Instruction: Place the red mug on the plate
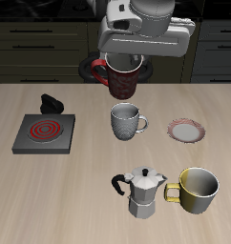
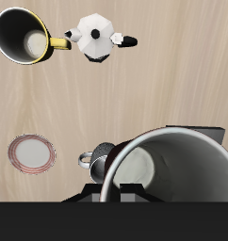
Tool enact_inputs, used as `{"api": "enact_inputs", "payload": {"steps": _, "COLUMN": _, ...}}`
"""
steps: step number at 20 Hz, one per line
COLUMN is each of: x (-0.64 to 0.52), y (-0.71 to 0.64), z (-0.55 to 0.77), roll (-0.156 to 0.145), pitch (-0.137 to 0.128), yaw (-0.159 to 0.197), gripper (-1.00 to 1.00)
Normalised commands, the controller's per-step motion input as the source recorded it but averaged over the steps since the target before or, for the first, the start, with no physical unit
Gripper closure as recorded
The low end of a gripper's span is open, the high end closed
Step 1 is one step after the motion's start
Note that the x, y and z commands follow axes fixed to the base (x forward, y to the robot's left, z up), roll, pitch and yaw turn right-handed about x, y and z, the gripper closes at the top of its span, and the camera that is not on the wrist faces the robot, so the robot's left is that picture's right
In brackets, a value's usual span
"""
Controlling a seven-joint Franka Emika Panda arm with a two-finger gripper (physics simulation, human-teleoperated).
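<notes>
End effector (image 1: 124,63): upper centre of exterior frame, closed on the rim of the red mug (image 1: 120,79), which hangs above the table (image 1: 89,191), handle toward frame left.
Plate (image 1: 185,130): right of centre, bare, apart from the held mug.
Grey-white patterned mug (image 1: 126,122): below the red mug, beside the plate.
Moka pot (image 1: 140,190), yellow mug (image 1: 198,189): lower frame.
Burner (image 1: 45,132): left.

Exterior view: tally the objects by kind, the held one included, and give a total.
Mugs: 3, the red mug in the gripper, the grey-white mug, the yellow mug
Plates: 1, the plate
Moka pots: 1, the moka pot
Burners: 1, the burner
Small black objects: 1
Total: 7
</notes>
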Motion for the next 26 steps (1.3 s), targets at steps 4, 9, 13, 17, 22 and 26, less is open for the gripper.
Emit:
{"api": "enact_inputs", "payload": {"steps": 4, "x": -0.13, "y": 0.36, "z": 0.1, "roll": 0.014, "pitch": -0.026, "yaw": -0.031, "gripper": 1.0}}
{"api": "enact_inputs", "payload": {"steps": 9, "x": 0.0, "y": 0.36, "z": -0.07, "roll": -0.089, "pitch": -0.011, "yaw": 0.0, "gripper": 1.0}}
{"api": "enact_inputs", "payload": {"steps": 13, "x": -0.14, "y": 0.47, "z": -0.02, "roll": -0.111, "pitch": -0.022, "yaw": -0.121, "gripper": 1.0}}
{"api": "enact_inputs", "payload": {"steps": 17, "x": -0.14, "y": 0.46, "z": -0.04, "roll": -0.006, "pitch": 0.004, "yaw": -0.075, "gripper": 1.0}}
{"api": "enact_inputs", "payload": {"steps": 22, "x": -0.2, "y": 0.48, "z": -0.11, "roll": -0.032, "pitch": -0.035, "yaw": -0.034, "gripper": 1.0}}
{"api": "enact_inputs", "payload": {"steps": 26, "x": -0.31, "y": 0.33, "z": -0.05, "roll": -0.041, "pitch": -0.089, "yaw": 0.026, "gripper": 1.0}}
